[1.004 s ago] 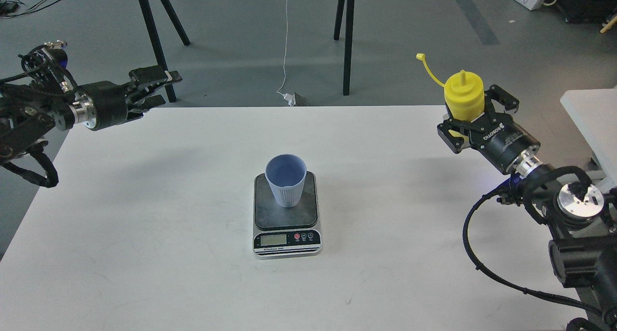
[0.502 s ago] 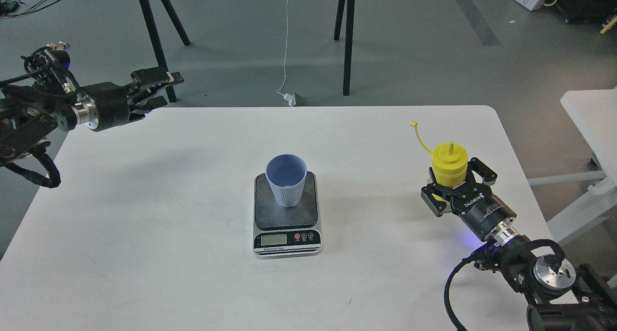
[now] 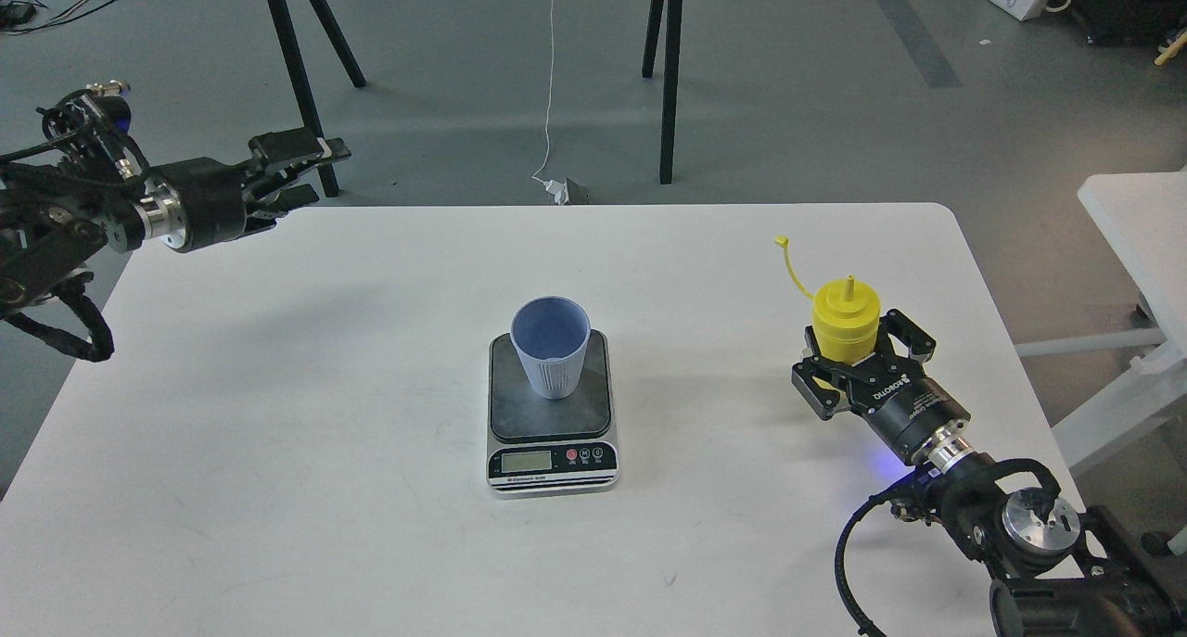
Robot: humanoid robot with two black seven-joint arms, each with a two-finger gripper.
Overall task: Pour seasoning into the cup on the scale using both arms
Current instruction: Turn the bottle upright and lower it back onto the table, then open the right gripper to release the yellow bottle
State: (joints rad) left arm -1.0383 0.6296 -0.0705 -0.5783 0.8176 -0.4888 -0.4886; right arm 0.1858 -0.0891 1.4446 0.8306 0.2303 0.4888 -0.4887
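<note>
The light-blue cup (image 3: 550, 345) stands upright on the dark platform of the scale (image 3: 551, 413) at the table's middle. The yellow seasoning bottle (image 3: 846, 320) is upright at the right of the table, nozzle up, with its cap strap hanging out to the upper left. My right gripper (image 3: 851, 350) is shut around its lower body, low over the table; the bottle's base is hidden behind the fingers. My left gripper (image 3: 295, 169) is open and empty above the table's far left corner, far from the cup.
The white table (image 3: 278, 414) ends just beyond the bottle on the right. A second white table (image 3: 1136, 220) stands at the far right. Black trestle legs (image 3: 670, 71) and a hanging white cable (image 3: 549, 81) are behind the table.
My right gripper has come down from high above the table's right edge to low over the table with the bottle, then shifted a little left. The left arm has barely moved.
</note>
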